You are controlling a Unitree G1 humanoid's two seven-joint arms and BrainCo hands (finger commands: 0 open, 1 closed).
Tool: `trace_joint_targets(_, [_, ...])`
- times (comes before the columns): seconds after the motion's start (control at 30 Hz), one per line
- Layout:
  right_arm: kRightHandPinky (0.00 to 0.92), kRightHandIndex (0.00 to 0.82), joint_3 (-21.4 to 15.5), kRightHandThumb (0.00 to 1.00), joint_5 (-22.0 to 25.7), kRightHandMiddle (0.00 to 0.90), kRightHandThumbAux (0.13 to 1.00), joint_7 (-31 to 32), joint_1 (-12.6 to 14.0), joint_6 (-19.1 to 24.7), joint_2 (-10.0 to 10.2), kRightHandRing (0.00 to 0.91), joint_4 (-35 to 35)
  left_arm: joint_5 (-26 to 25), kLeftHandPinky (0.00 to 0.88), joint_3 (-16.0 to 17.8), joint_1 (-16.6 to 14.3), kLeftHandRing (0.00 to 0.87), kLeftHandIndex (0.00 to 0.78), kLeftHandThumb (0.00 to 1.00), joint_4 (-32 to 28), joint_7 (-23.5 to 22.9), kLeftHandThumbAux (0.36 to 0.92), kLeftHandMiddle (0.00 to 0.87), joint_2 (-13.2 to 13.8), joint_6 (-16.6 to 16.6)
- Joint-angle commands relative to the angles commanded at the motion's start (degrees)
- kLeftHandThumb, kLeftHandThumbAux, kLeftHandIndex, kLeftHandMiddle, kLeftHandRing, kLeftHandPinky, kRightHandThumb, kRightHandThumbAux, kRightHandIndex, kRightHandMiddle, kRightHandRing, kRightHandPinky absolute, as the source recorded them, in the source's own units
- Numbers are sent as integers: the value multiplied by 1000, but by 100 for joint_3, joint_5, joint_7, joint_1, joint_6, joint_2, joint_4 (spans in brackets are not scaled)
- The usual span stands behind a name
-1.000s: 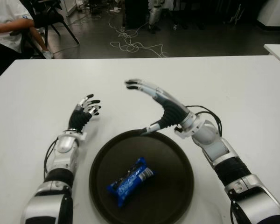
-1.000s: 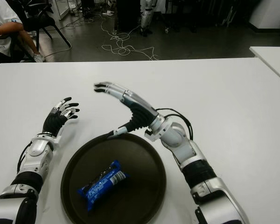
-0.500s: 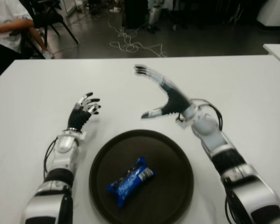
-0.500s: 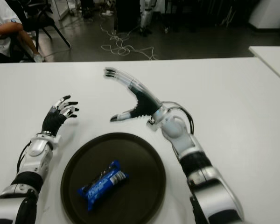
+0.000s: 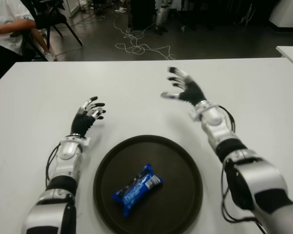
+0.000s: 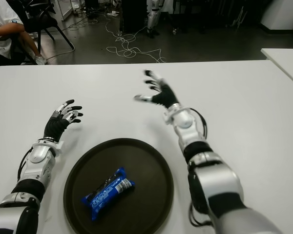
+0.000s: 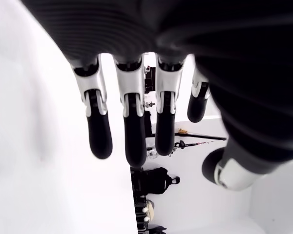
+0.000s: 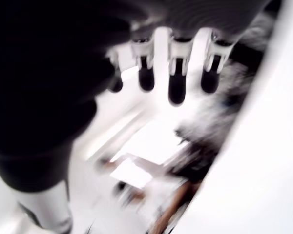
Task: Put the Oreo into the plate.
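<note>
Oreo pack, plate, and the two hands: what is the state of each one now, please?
Oreo pack: lying flat in the plate, not held.
Plate: upright on the table, holding the pack.
Left hand: open, left of the plate.
Right hand: open, empty, beyond the plate.

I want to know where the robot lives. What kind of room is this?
Probably a robot lab or workshop. Loose cables trail across the dark floor, a person sits nearby, and what look like another robot's legs stand beyond the white table.

Both hands empty, fingers spread — left hand (image 5: 89,113) forward on its side, right hand (image 5: 183,88) raised, farther out.
</note>
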Motion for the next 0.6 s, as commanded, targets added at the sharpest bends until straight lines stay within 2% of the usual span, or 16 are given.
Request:
trace_joint_targets(0.13, [336, 180, -286, 0, 185, 272, 785, -77, -84, 381, 18, 292, 101, -3, 360, -2, -4, 320, 169, 213, 22, 2, 598, 300, 11, 0])
trace_joint_targets(0.23, [344, 194, -752, 0, 548, 279, 799, -143, -195, 937, -22, 300, 281, -22, 377, 6, 6, 331, 167, 220, 21, -24, 594, 306, 18, -17])
trace_joint_targets(0.3, [347, 203, -957, 0, 701, 284, 807, -124, -218, 1123, -24, 307, 321, -20, 383, 0, 17, 334, 166, 218, 6, -38, 590, 306, 26, -20])
trace_joint_targets(0.6, [342, 212, -1409, 0, 901, 287, 810, -48, -221, 1434, -75, 314, 350, -12, 374, -11, 27, 327, 162, 215, -16, -50, 600, 295, 62, -9])
